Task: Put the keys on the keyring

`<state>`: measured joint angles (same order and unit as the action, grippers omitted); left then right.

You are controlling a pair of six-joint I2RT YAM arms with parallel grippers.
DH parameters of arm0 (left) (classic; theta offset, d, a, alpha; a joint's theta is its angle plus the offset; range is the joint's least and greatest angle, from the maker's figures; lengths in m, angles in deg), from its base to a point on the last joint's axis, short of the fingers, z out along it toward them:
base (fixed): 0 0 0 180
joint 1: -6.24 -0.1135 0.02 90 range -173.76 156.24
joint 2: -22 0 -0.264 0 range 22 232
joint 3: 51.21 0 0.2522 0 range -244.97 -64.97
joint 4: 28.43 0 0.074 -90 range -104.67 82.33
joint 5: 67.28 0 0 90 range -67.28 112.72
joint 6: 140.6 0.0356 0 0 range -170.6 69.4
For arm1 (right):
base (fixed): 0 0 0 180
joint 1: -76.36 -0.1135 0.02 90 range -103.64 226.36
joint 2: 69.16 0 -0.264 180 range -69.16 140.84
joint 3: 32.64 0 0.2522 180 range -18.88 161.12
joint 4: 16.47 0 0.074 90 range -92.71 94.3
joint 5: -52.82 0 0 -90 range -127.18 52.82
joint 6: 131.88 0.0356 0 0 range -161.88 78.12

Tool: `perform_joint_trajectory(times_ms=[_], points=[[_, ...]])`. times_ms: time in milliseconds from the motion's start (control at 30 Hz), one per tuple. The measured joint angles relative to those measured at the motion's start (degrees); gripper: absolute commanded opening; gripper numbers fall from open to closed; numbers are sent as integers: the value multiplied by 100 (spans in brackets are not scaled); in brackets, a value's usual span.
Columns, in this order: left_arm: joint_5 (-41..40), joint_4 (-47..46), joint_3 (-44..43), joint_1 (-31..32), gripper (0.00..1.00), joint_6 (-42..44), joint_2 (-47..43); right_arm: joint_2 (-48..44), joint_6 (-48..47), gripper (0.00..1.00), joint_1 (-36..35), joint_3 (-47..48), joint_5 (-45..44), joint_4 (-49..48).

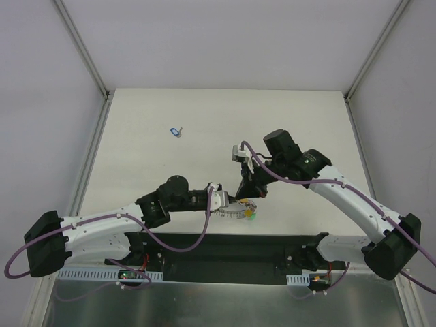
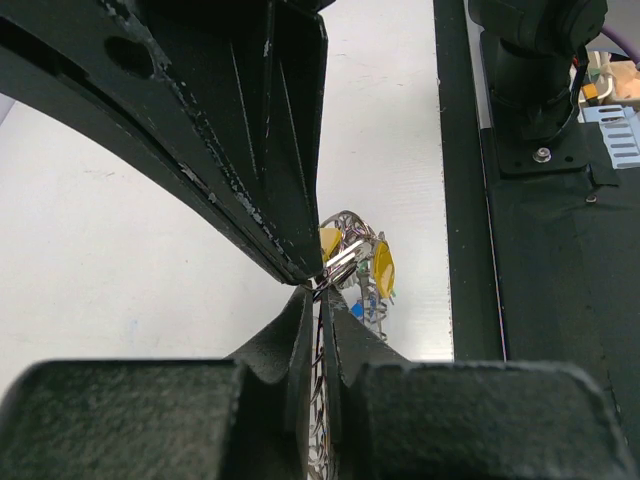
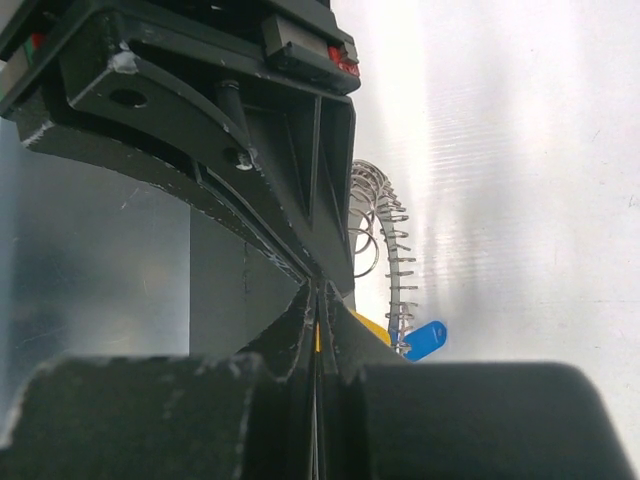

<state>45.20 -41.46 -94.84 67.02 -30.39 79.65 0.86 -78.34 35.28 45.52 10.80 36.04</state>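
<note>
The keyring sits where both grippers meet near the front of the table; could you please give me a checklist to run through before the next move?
1. The left gripper is shut on the keyring: ok.
2. The right gripper is shut on a yellow-tagged key: ok, yellow shows between its fingers.
3. That key is threaded onto one of the wire loops: cannot tell, the fingers hide where they meet.
4. All keys are gathered at the ring: not ok, a loose blue-tagged key lies alone far across the table.
</note>
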Motion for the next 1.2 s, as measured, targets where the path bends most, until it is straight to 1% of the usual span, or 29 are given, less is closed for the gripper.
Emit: perform_joint_trajectory(times_ms=[67,100,133,233,300,333,400,433,567,767,867,933,967,1133,1200], points=[[-37,9,0,0,18,-7,-17,0,4,1,13,-22,22,-44],[-72,7,2,0,32,-15,-35,0,9,1,17,-24,33,-66],[-120,2,2,2,38,-22,-59,0,15,1,22,-24,42,-92],[-426,-162,52,2,51,-144,-245,2,39,1,22,-24,26,-153],[-667,-280,92,2,56,-271,-446,2,68,1,22,-24,-4,-190],[-767,-326,101,2,60,-319,-546,2,94,1,22,-35,-24,-214],[-975,-341,105,2,64,-470,-708,2,168,1,22,-46,-55,-267],[-1080,-330,105,4,68,-566,-769,2,225,1,22,-50,-87,-319],[-1484,-205,105,4,75,-1038,-872,-13,413,1,15,-98,-278,-509],[-1910,149,116,7,78,-1939,-881,-199,848,1,-59,-358,-763,-804],[-2006,273,116,44,80,-2227,-857,-323,1084,1,-111,-494,-988,-986],[-2006,352,116,85,81,-2354,-787,-387,1252,1,-153,-551,-1161,-1069],[-2006,369,116,103,84,-2374,-752,-411,1338,1,-173,-577,-1226,-1130],[-2000,492,116,157,94,-2332,-501,-525,1692,1,-286,-623,-1622,-1305],[-1998,503,114,155,95,-2245,-402,-579,1808,1,-348,-623,-1764,-1333]])
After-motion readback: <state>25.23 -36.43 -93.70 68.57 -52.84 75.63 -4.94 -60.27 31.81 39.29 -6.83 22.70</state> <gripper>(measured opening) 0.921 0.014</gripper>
